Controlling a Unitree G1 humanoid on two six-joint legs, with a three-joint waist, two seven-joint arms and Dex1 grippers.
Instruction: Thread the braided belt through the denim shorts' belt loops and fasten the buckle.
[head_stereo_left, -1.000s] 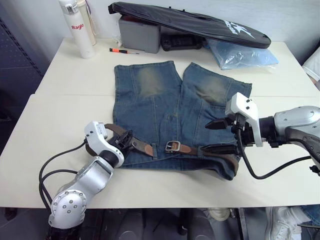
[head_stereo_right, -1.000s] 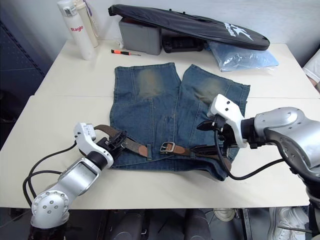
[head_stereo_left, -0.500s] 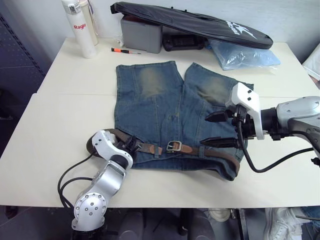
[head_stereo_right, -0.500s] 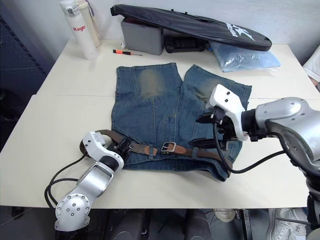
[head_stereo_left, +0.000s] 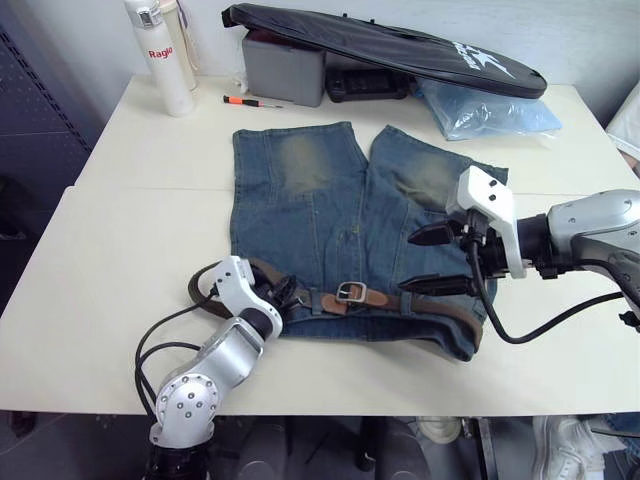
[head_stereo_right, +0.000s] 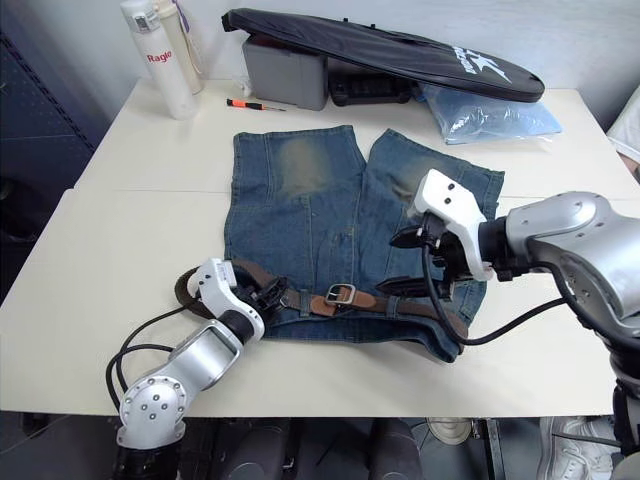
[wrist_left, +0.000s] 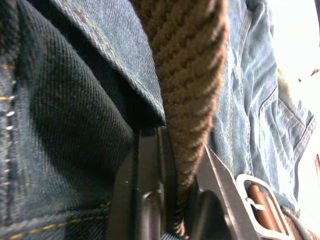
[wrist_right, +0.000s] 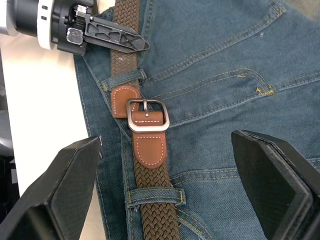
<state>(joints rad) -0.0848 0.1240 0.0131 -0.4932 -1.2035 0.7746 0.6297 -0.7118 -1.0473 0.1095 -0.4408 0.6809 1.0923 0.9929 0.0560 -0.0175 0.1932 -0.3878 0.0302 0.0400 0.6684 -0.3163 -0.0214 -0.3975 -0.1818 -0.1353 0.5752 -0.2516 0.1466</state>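
Note:
The denim shorts (head_stereo_left: 320, 190) lie flat on the table with the waistband nearest me. The braided belt (wrist_right: 154, 220) runs along the waistband under the belt loops (wrist_right: 122, 79). The buckle (wrist_right: 147, 114) sits at the waist's middle, and the other brown leather end (wrist_right: 124, 101) lies just beside it. My left gripper (head_stereo_left: 287, 295) is shut on the braided belt just left of the buckle; the weave is pinched between its fingers (wrist_left: 149, 190). My right gripper (head_stereo_left: 428, 260) hovers open over the right side of the waistband, with the buckle in view between its fingers (wrist_right: 55, 192).
At the table's far edge stand a white bottle (head_stereo_left: 160, 55), a grey box (head_stereo_left: 283, 70), a long black bag (head_stereo_left: 385, 45) and a blue plastic bag (head_stereo_left: 487, 108). An orange-handled screwdriver (head_stereo_left: 248, 101) lies behind the shorts. Bare table (head_stereo_left: 110, 240) spreads to the left.
My left gripper has slid right along the waistband with the belt, bringing the leather end up beside the buckle. The right gripper has barely moved.

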